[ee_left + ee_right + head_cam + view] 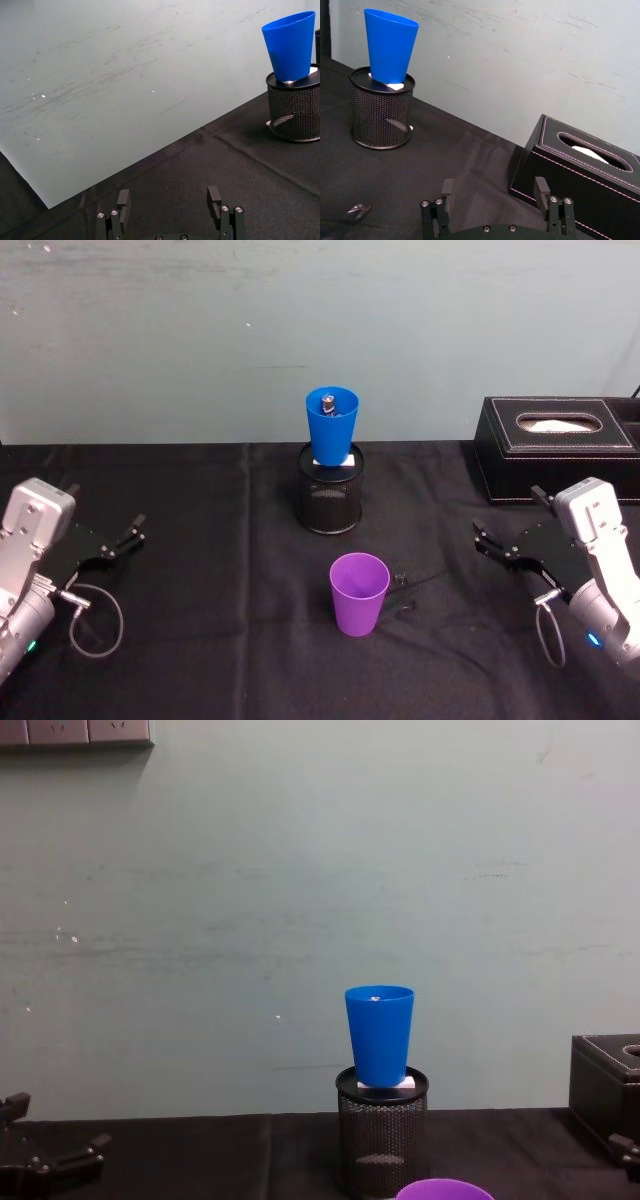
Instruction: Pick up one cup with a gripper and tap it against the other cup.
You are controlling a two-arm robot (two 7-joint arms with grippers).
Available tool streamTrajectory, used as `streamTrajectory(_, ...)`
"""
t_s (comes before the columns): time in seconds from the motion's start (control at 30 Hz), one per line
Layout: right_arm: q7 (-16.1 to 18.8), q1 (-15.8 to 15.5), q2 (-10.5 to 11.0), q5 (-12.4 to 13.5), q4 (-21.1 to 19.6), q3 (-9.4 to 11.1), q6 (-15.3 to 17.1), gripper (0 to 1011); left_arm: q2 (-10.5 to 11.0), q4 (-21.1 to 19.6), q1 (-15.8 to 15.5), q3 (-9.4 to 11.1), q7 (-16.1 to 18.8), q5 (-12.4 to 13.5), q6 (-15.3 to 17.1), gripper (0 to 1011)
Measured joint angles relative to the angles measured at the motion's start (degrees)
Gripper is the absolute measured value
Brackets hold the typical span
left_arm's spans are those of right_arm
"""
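Two grippers are parked wide-jawed & empty at opposite sides: left gripper, right gripper. Purple cup is stood upright centre-front, prob. for easy grasping; blue cup is propped on mesh holder behind.

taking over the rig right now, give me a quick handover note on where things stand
Left gripper: open, holding nothing, low at the left side of the table.
Right gripper: open, holding nothing, at the right side in front of the tissue box.
Purple cup: upright on the black cloth, mid table, between the two grippers.
Blue cup: perched on top of the mesh pen holder, behind the purple cup.
Done: nothing yet; neither cup is gripped.
Left: grasp the purple cup, lift it, tap it against the blue cup. Go gently, since the blue cup's perch looks easy to upset.
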Motion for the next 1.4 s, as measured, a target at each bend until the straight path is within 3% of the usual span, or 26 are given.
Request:
streamTrajectory(1.23, 0.1, 0.0, 0.1, -0.1, -0.4, 0.2, -0.1, 1002, 0.0, 0.0, 0.0, 0.0, 0.0, 0.0, 0.0, 1000)
streamTrajectory(1.4, 3.2, -0.7, 0.8, 0.3, -2.3, 1.2, -2.2, 1002, 0.0, 0.0, 0.0, 0.0, 0.0, 0.0, 0.0, 1000)
